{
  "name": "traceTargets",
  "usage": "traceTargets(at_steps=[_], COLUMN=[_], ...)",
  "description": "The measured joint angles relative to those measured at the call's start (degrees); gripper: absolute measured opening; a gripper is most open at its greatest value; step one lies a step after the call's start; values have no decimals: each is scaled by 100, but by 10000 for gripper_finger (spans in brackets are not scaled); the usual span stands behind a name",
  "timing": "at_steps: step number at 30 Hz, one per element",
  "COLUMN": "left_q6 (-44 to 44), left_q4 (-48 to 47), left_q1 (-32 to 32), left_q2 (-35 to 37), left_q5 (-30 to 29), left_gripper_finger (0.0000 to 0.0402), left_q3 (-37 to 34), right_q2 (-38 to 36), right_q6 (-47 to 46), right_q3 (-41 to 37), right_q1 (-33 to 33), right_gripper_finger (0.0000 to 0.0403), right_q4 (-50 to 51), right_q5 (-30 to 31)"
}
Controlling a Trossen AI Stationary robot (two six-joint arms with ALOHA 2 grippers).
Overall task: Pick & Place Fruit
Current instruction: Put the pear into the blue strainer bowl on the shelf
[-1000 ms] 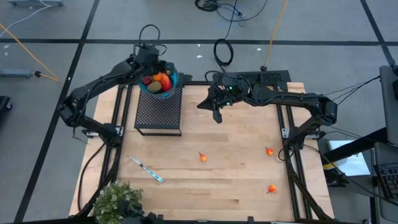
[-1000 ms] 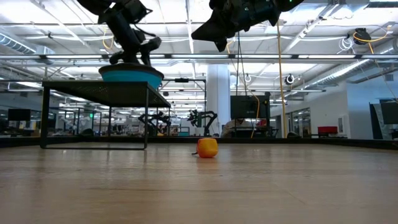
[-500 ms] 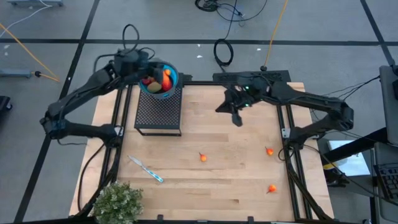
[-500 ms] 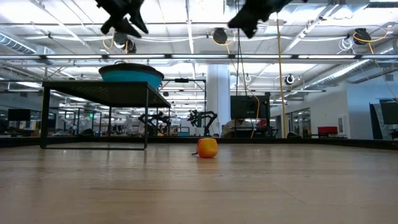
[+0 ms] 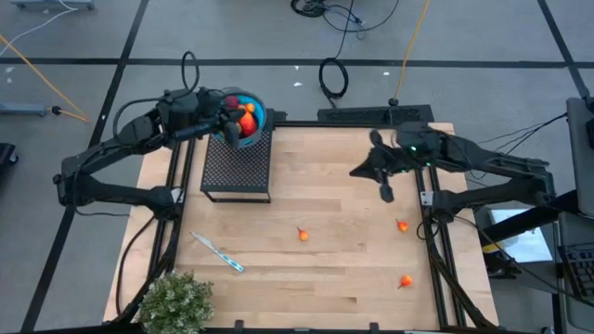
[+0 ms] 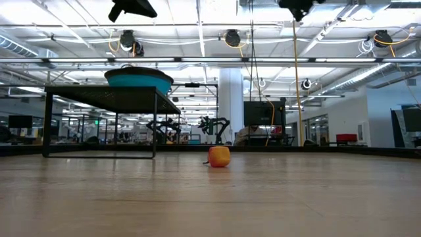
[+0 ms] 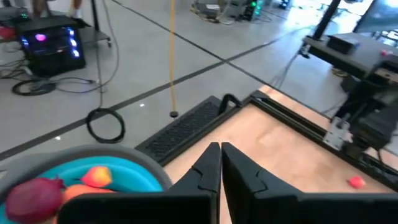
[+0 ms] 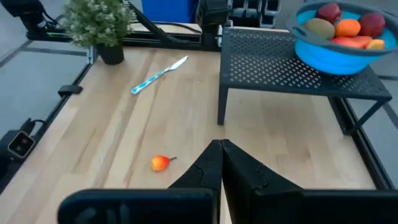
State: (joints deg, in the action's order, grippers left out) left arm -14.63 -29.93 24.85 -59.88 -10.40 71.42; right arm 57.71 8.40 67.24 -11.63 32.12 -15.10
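Note:
A blue bowl (image 5: pixel 245 118) with several fruit pieces stands on a black mesh rack (image 5: pixel 237 163) at the table's far left. Three small orange-red fruits lie on the wood: one in the middle (image 5: pixel 303 235), one at the right (image 5: pixel 402 224), one at the near right (image 5: pixel 406 281). My left gripper (image 5: pixel 224 123) is shut and empty, high beside the bowl's left rim; its wrist view shows the shut fingers (image 7: pixel 219 163) above the bowl (image 7: pixel 106 177). My right gripper (image 5: pixel 385 191) is shut and empty, high over the table's right half. Its wrist view shows the middle fruit (image 8: pixel 160 163).
A knife with a blue-and-white handle (image 5: pixel 218 252) lies at the near left. A bushy green plant (image 5: pixel 176 301) stands at the near left corner. Black frame rails run along the table's left and right sides. In the low view both grippers hang near the top, the left gripper (image 6: pixel 133 8) and the right gripper (image 6: pixel 297 6).
My left gripper has risen from just over the bowl and moved toward the table's near edge. My right gripper has risen and gone toward the table's right and near edges, from beside the rack to over the right half. No fruit has moved.

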Motion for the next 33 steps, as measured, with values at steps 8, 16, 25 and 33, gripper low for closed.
traceTargets(at_steps=[8, 16, 25, 33], left_q6=[-7, 6, -103, -116], left_q4=[97, 361, 1614, 2711], left_q1=[-378, -834, -1249, -1488], left_q2=[2, 2, 87, 426], left_q5=[309, 458, 435, 434], left_gripper_finger=[6, 2, 3, 4], left_q3=[-1, -27, -1056, -2221], right_q2=[-1253, -1898, -2171, -2242], right_q6=[51, 216, 119, -300], right_q3=[-1222, -1973, -2500, -3071], right_q1=[155, 178, 178, 292], right_gripper_finger=[0, 0, 0, 0], right_q4=[-642, -881, -881, -861], right_q5=[-185, -620, -902, -913])
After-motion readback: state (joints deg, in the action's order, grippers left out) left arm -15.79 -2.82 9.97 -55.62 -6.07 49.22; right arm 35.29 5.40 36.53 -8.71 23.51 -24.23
